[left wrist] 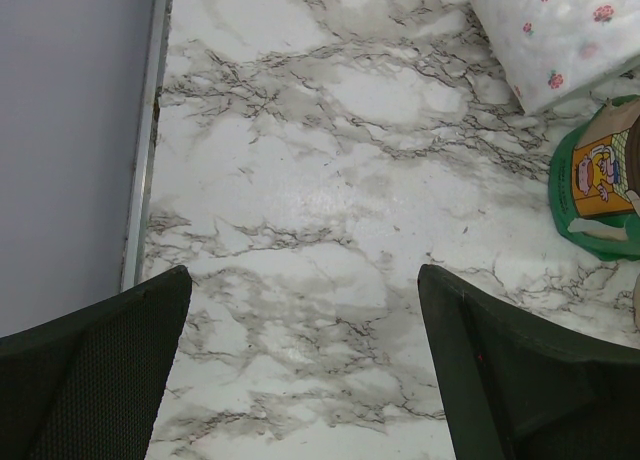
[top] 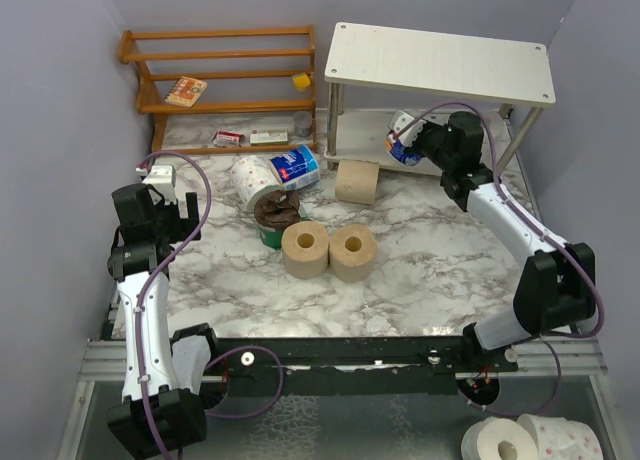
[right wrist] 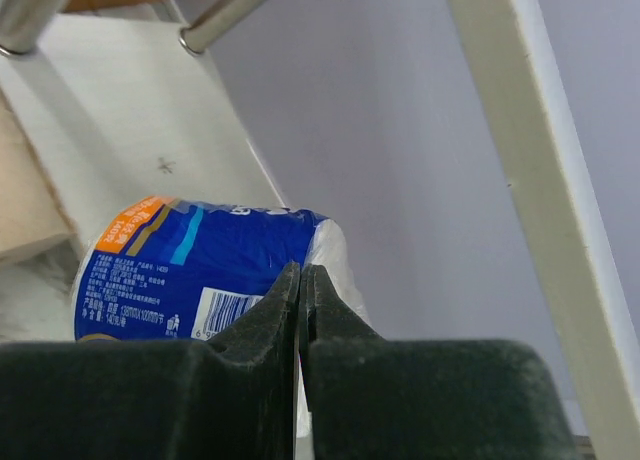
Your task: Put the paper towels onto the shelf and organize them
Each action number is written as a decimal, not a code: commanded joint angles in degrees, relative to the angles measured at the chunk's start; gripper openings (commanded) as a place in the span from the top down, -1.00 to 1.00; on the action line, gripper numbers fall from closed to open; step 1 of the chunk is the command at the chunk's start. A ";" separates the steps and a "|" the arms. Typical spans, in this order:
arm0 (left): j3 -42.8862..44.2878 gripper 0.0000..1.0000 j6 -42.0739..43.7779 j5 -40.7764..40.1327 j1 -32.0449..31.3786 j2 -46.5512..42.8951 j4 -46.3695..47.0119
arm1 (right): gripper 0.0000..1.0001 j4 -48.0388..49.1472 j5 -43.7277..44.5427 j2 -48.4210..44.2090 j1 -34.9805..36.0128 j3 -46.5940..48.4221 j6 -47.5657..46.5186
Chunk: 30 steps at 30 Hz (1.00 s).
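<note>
My right gripper (top: 422, 140) (right wrist: 300, 270) is shut, pinching the plastic wrapper of a blue-wrapped paper towel roll (top: 403, 140) (right wrist: 190, 270) at the lower tier (right wrist: 120, 110) of the white shelf (top: 440, 60). On the marble table, two tan rolls (top: 305, 248) (top: 353, 252) stand upright, and a third tan roll (top: 357, 181) lies by the shelf leg. A white roll with pink dots (top: 255, 180) (left wrist: 560, 30) and another blue-wrapped roll (top: 296, 167) lie together. My left gripper (top: 185, 215) (left wrist: 300, 280) hangs open over bare marble at the left.
A green and brown wrapped paper roll sits between the rolls. A wooden slatted rack (top: 225, 80) with small items stands at the back left. A purple wall (left wrist: 70, 150) borders the left edge. More white rolls (top: 530, 440) lie below the table, bottom right.
</note>
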 commanded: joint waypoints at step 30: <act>-0.69 -0.97 -0.07 0.48 0.36 -0.60 1.03 | 0.98 33.50 5.45 16.92 -7.12 -6.41 -13.38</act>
